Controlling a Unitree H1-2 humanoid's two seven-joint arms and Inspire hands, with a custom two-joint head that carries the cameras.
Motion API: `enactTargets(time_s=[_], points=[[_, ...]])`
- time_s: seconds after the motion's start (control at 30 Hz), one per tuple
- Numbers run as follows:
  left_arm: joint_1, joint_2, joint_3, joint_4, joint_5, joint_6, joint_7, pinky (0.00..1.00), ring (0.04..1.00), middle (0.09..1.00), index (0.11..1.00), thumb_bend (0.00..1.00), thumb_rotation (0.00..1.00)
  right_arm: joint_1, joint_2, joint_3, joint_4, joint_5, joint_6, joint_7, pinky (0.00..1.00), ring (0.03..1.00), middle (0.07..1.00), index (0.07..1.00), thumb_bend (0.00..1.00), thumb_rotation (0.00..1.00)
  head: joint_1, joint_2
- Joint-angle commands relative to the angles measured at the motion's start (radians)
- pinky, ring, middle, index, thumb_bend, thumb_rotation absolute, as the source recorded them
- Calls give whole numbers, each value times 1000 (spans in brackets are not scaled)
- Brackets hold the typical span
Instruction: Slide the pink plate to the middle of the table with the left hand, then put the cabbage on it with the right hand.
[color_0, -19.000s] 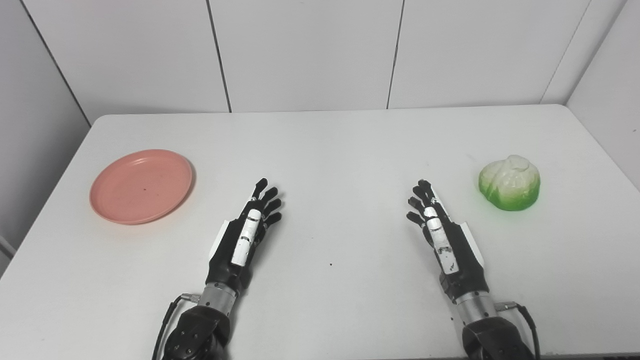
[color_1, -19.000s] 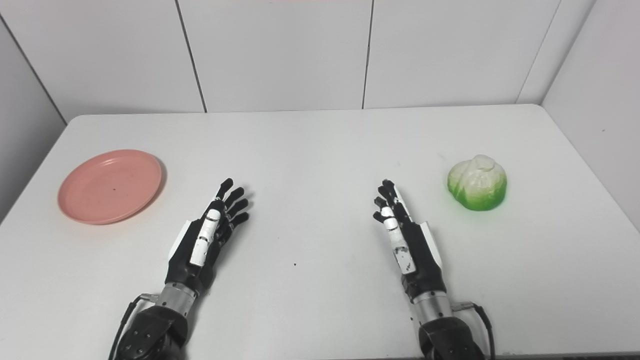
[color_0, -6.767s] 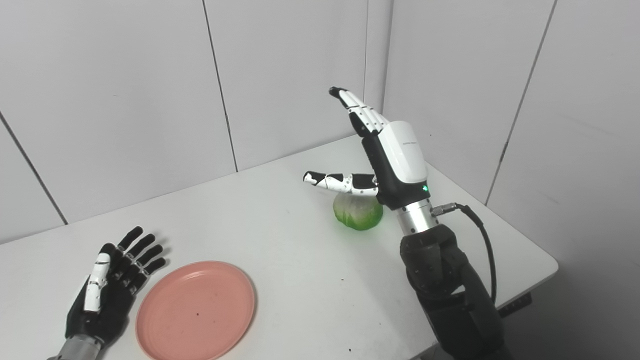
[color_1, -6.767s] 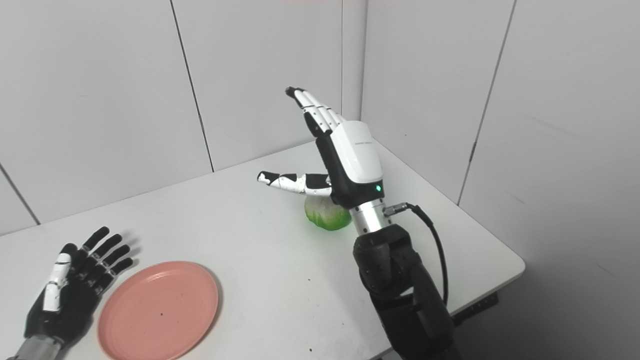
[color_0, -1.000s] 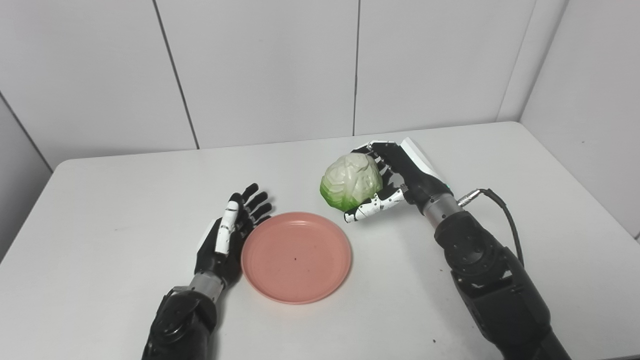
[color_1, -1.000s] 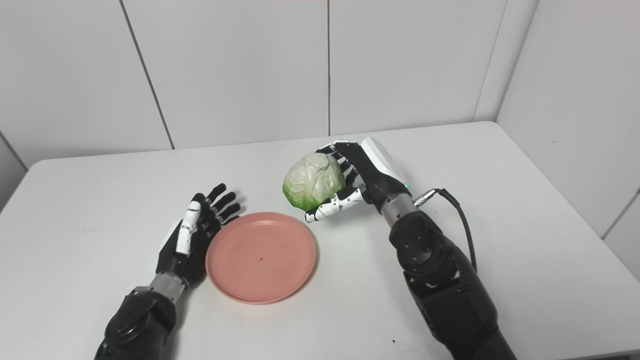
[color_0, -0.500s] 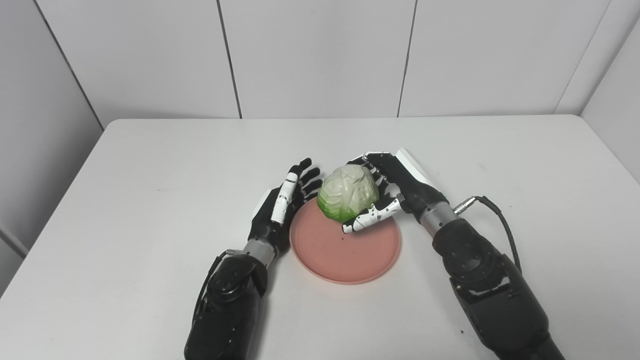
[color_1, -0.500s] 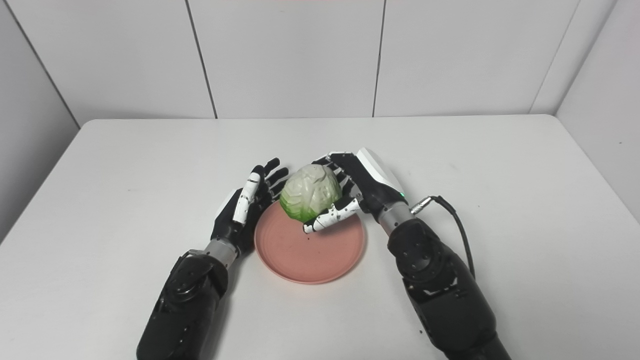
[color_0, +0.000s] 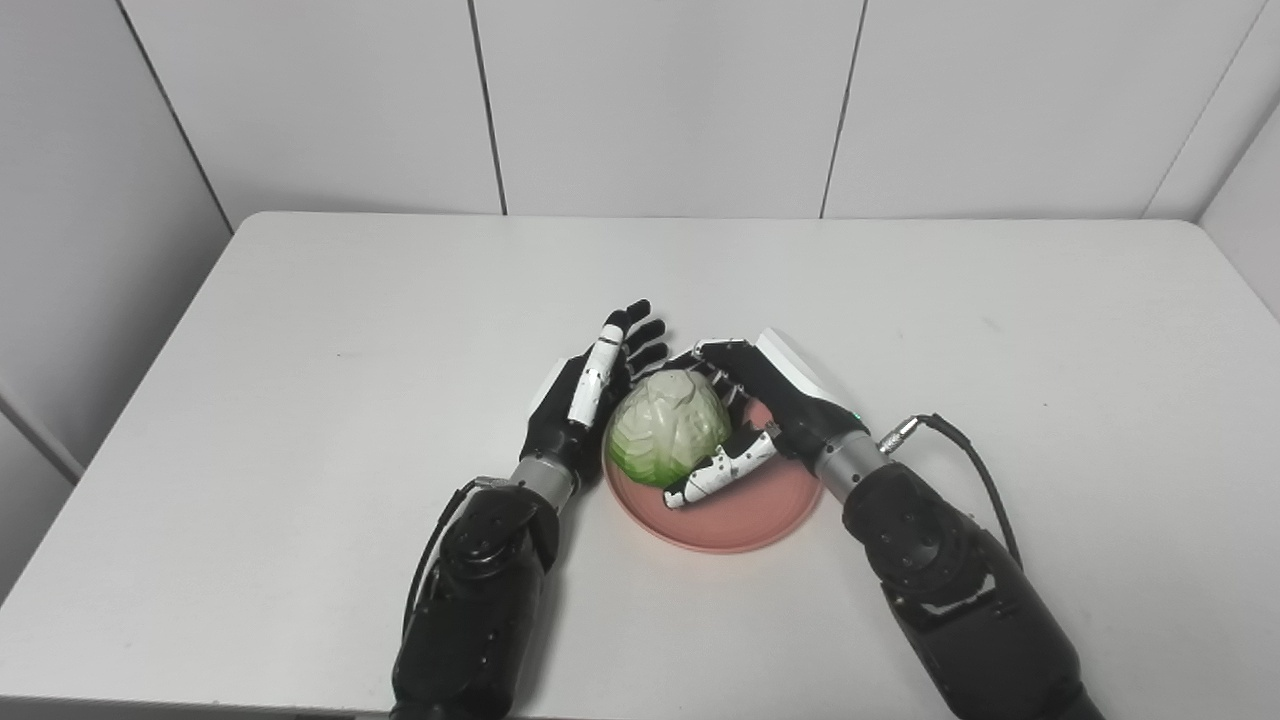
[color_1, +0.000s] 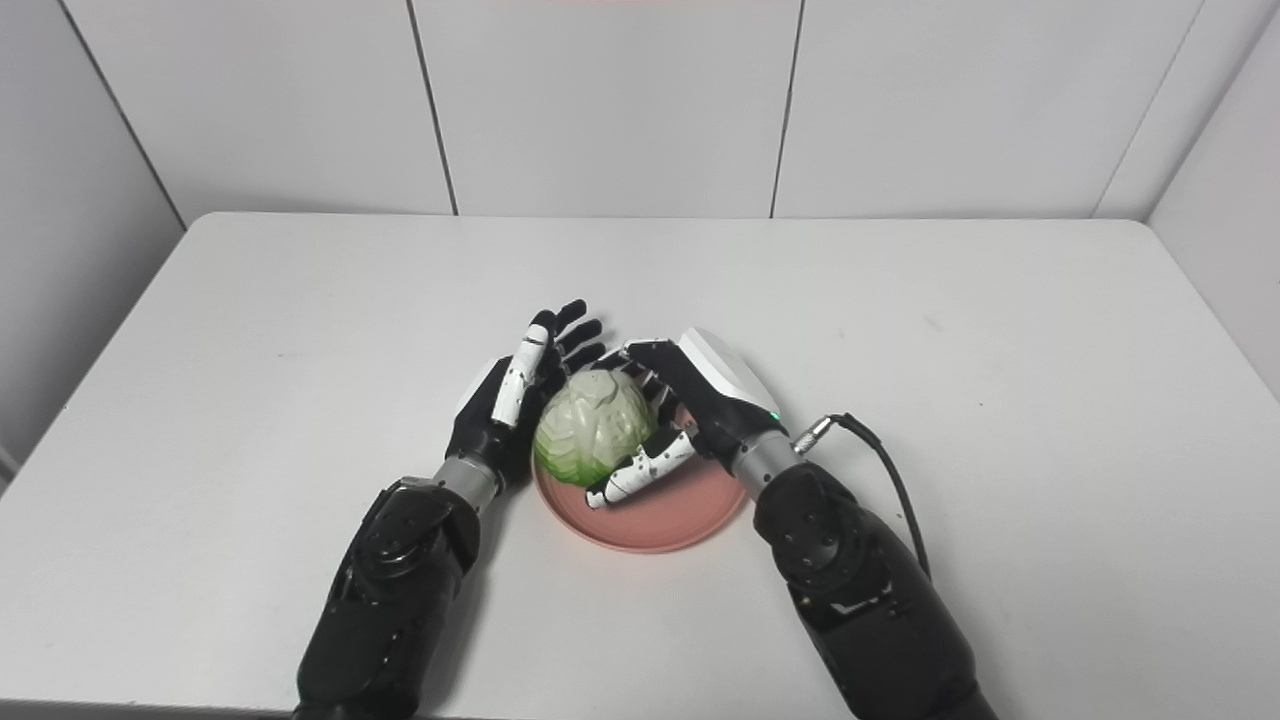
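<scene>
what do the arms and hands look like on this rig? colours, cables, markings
Both arms are bulky matte black shells with a silver metal wrist ring. The left hand is black with a white strip along the thumb. The right hand is black with a glossy white back plate, a small green light near the wrist and a white thumb speckled black. A black cable with a metal plug loops from the right wrist.

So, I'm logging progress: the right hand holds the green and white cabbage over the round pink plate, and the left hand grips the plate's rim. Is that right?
Not quite. The left hand grips nothing: the left eye view shows it open, fingers spread, beside the round pink plate. The rest holds: the right hand holds the green and white cabbage over the plate.
</scene>
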Motion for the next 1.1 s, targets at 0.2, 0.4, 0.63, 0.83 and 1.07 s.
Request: enactTargets(time_s=[0.2, 0.4, 0.63, 0.83, 1.07], points=[[20, -6, -3, 2, 5, 85, 5, 870, 908, 923, 921, 436, 1000, -30, -19, 33, -7, -101, -66, -10, 303, 370, 428, 518, 526, 0, -7, 11], [24, -3, -4, -2, 10, 78, 6, 877, 909, 924, 925, 446, 1000, -32, -26, 30, 2, -144, -59, -13, 290, 364, 428, 520, 526, 0, -13, 17], [25, -1, -3, -5, 6, 83, 3, 876, 907, 918, 918, 446, 1000, -30, -23, 20, 6, -151, -52, -16, 283, 358, 424, 522, 525, 0, -17, 18], [24, 0, -4, -5, 8, 87, 3, 873, 906, 918, 919, 450, 1000, -31, -25, 19, -2, -154, -39, -4, 335, 415, 445, 524, 526, 3, -19, 17], [23, 7, -10, -4, 14, 86, 0, 877, 898, 919, 920, 452, 1000, -52, -60, 44, -49, -158, -2, 109, 492, 601, 650, 685, 899, 243, -26, 16]])
